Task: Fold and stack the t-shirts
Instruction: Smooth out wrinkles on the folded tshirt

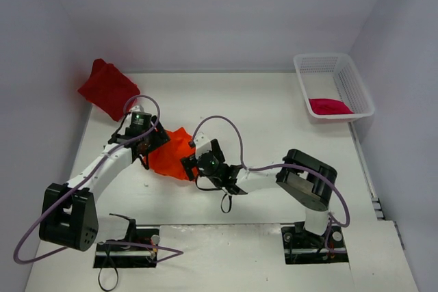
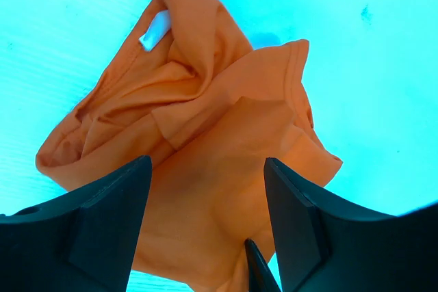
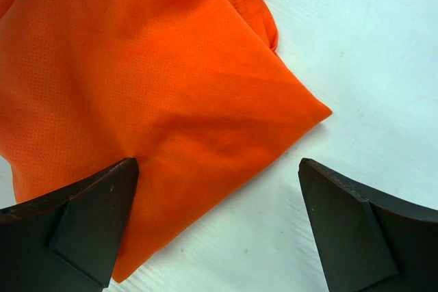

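**Legible markings: none**

No text, brand, number or sign can be read in any of the three views. The only label visible is a small white tag [image 2: 155,31] at the neckline of the orange t-shirt [image 2: 205,135], seen from the left wrist. Its face appears plain white, and any print on it is too small to make out.

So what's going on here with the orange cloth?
Two robot arms are dealing with a crumpled orange t-shirt on the left part of the table. The left end effector and the right end effector both hover over it, open, gripping nothing. A dark red t-shirt lies bunched at the far left corner, and a pink t-shirt sits in the white basket.
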`<action>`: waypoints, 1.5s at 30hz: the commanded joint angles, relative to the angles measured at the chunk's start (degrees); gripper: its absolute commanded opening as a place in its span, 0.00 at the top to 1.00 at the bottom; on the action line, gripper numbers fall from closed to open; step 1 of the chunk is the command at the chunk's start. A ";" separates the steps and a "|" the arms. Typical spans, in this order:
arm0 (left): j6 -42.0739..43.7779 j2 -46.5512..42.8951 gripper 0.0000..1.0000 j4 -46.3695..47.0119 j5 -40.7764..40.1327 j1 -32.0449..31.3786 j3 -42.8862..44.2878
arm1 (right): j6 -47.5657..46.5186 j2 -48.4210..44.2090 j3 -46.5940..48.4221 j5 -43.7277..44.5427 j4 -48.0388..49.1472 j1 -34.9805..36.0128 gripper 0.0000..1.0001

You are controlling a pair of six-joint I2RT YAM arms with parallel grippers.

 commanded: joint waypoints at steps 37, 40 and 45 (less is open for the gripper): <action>-5.69 4.29 0.39 7.44 -2.28 -4.52 0.26 | -10.60 1.36 8.71 -6.29 1.83 -9.68 0.00; -5.51 4.90 0.39 8.32 -2.36 -4.52 -0.62 | -10.34 1.10 7.48 -6.21 2.10 -9.76 0.00; -5.16 6.83 0.39 10.33 -2.10 -4.52 -2.29 | -10.25 -0.13 5.28 -5.85 2.01 -9.76 0.00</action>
